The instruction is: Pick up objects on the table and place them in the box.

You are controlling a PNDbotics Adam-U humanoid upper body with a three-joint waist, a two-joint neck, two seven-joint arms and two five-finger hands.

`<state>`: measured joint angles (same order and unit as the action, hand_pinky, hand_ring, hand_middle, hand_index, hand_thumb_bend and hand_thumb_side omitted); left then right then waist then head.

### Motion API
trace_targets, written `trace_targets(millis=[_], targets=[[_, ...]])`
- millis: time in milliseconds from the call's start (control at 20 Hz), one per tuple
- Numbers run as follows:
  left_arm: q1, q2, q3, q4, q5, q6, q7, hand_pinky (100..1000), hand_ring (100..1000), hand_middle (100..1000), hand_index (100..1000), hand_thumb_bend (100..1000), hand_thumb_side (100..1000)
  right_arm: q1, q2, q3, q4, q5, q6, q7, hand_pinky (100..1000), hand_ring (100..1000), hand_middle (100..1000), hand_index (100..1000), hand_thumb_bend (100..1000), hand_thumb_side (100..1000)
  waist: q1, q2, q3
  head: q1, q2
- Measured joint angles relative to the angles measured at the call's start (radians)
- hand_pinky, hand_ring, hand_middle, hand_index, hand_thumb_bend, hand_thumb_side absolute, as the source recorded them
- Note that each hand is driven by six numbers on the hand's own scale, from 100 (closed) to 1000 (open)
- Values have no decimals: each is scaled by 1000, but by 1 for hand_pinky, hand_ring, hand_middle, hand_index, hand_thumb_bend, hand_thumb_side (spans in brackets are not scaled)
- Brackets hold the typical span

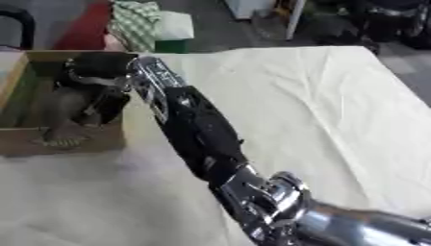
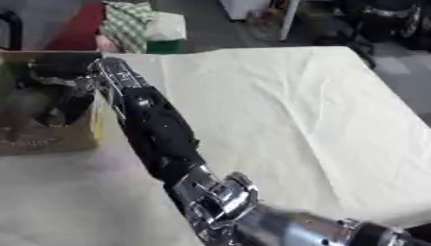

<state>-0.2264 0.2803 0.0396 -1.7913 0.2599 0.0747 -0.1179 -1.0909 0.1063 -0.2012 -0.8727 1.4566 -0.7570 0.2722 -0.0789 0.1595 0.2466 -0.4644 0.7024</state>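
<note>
a: what's at the far left?

b: a cardboard box [image 1: 17,86], open at the top, sitting at the left edge of the table [image 1: 336,120], which is covered in a pale cream cloth [image 1: 286,96].

a: and inside it?

b: the right hand [image 1: 88,91]. it reaches down into the box, fingers hanging below the rim. dark shapes lie under and around it, but they blur into the hand, so i can't make out any one object on its own.

a: is the hand clenched, released, or grasping something?

b: i can't tell. the fingers merge with the dark mass in the box.

a: moving right?

b: the right arm [image 1: 198,129] runs in a long diagonal from the lower right corner up to the box. its silver elbow joint is near the bottom, then a black forearm, then a silver wrist at the box's far right corner.

a: and right of the arm?

b: only creased cloth shows there, out to the table's right edge.

a: anything beyond the table?

b: a green checked fabric [image 1: 134,21] on the floor behind the box.
</note>
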Motion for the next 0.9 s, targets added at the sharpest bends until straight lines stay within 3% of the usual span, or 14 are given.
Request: trace_targets(millis=[450, 900], targets=[[-3, -6, -1, 0, 3, 1, -3, 648, 656, 579, 561, 100, 859, -1, 22, -21, 22, 140, 123, -235, 766, 651, 491, 754, 100, 262, 0, 0, 6, -5, -1], [-4, -7, -1, 0, 3, 1, -4, 648, 657, 579, 560, 100, 858, -1, 23, -43, 54, 226, 218, -342, 761, 636, 468, 750, 100, 253, 0, -1, 7, -5, -10]])
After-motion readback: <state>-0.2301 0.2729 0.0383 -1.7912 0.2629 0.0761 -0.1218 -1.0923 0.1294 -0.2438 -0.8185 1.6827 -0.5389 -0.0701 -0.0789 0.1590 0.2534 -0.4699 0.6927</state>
